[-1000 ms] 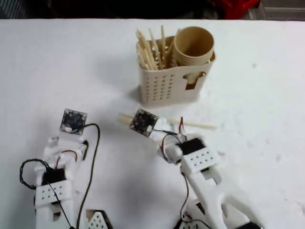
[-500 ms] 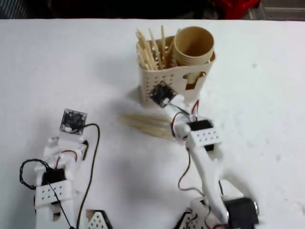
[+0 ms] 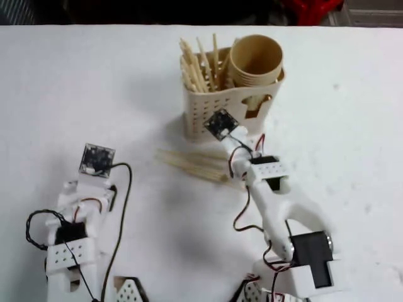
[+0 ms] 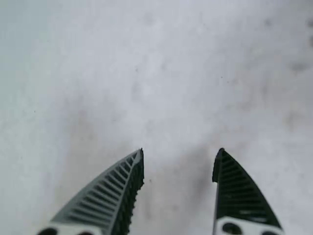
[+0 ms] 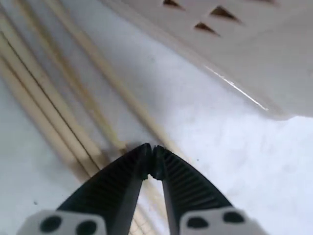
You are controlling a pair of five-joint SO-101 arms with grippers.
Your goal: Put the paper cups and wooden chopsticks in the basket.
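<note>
The right gripper (image 5: 151, 165) hangs low over the table (image 3: 94, 82) in front of the basket (image 3: 221, 112), its jaws pressed tip to tip with nothing visibly between them. A loose bundle of wooden chopsticks (image 3: 189, 164) lies flat on the table just before the basket, well apart from the left arm (image 3: 79, 207). The bundle's long axis runs across the table, roughly along the basket's front wall, slanting a little toward the arms at the end nearest the right arm. In the right wrist view the sticks pass directly beneath and beside the closed tips, and one stick appears to run right under them; whether it is pinched cannot be told.

The right arm (image 3: 271, 189) is stretched well forward and angled inward, its wrist just short of the basket wall. That makes it by far the nearer arm to the bundle. The left gripper (image 4: 178, 157) sits back by its base, jaws wide apart over bare table.

Inside the basket stand the stacked paper cups (image 3: 255, 60) and an upright sheaf of chopsticks in the basket (image 3: 198, 66). By this reading, the next grasp would need the jaws set across the sticks, not along them.
</note>
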